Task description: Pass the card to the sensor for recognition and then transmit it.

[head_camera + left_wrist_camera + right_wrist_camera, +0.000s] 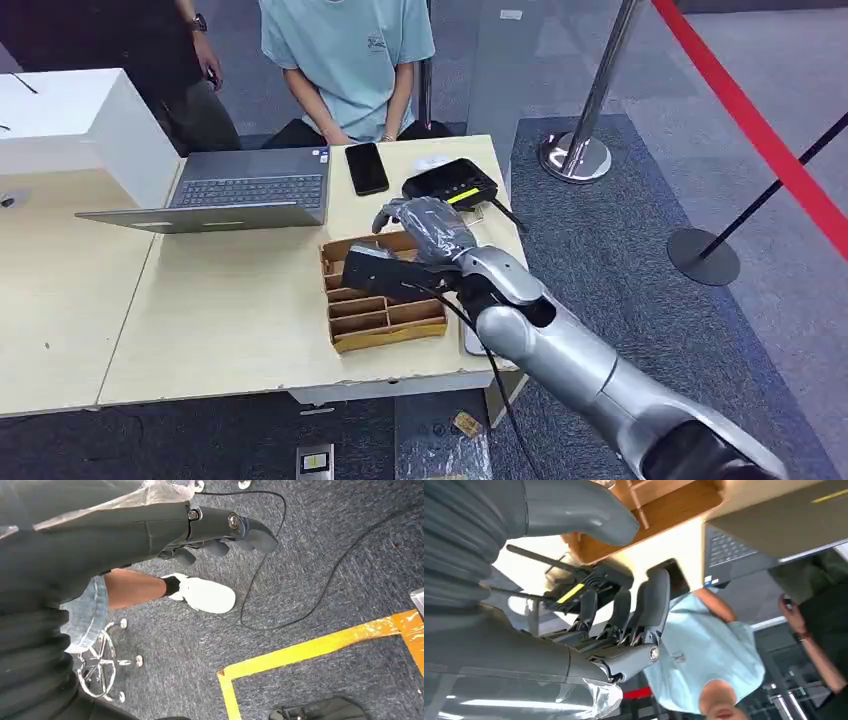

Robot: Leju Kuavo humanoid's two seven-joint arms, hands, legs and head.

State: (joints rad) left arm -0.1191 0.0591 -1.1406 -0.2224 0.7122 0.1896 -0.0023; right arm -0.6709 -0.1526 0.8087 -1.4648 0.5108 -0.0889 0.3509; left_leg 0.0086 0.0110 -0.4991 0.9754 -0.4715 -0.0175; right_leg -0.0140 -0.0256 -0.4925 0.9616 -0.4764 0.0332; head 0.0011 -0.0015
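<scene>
Honestly early days: right hand point(425, 225) hovers over the compartmented wooden tray point(385, 322), fingers point(651, 605) apart, empty; black remote controller point(450, 184) untouched.

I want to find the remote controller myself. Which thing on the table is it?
Look at the pale wooden table, at its far right corner near the seated person. Beside the flat black phone sits the remote controller, just past the robot's right hand. It is the chunky black box with a bright yellow-green stripe.
</scene>
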